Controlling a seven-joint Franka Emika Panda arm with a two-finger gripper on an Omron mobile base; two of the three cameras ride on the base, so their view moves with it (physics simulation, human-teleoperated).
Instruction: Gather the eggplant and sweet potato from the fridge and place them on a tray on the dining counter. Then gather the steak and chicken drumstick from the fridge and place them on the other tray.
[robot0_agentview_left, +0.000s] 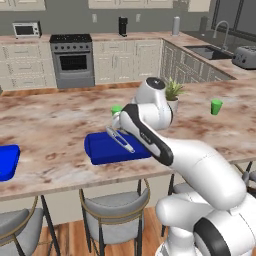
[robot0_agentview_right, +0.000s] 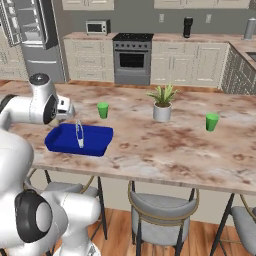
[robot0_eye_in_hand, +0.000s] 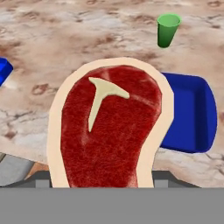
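1. Red-topped steak (robot0_eye_in_hand: 109, 131) with a cream rim and a pale T-shaped bone sits in the claw (robot0_agentview_right: 70, 112). It stands upright against the hand camera and clear of the counter (robot0_eye_in_hand: 65, 35).
2. The steak hides the claw's fingertips, so the grip is probably closed on its lower edge. The exact contact cannot be seen.
3. In the right base view the claw hangs above the marbled counter at the left end of the blue tray (robot0_agentview_right: 95, 137). It is near the tray's rim and not inside it.
4. In the hand view this tray (robot0_eye_in_hand: 192, 113) lies behind the steak and to its right, partly covered by it.
5. A long silver utensil (robot0_agentview_right: 79, 134) lies in the tray, also seen from the left base view (robot0_agentview_left: 120, 140).
6. A green cup (robot0_eye_in_hand: 168, 29) stands on the counter just beyond the tray.
7. A second blue tray (robot0_agentview_left: 7, 160) lies further along the counter, well apart from the first. Its corner shows at the left edge of the hand view (robot0_eye_in_hand: 3, 70).
8. A potted plant (robot0_agentview_right: 162, 102) and a second green cup (robot0_agentview_right: 212, 121) stand on the counter's far side, apart from each other.
9. Grey stools (robot0_agentview_right: 160, 207) stand below the counter's near edge.
10. The dark grey fridge (robot0_agentview_right: 42, 60) stands at the back left of the room, well away from the claw.
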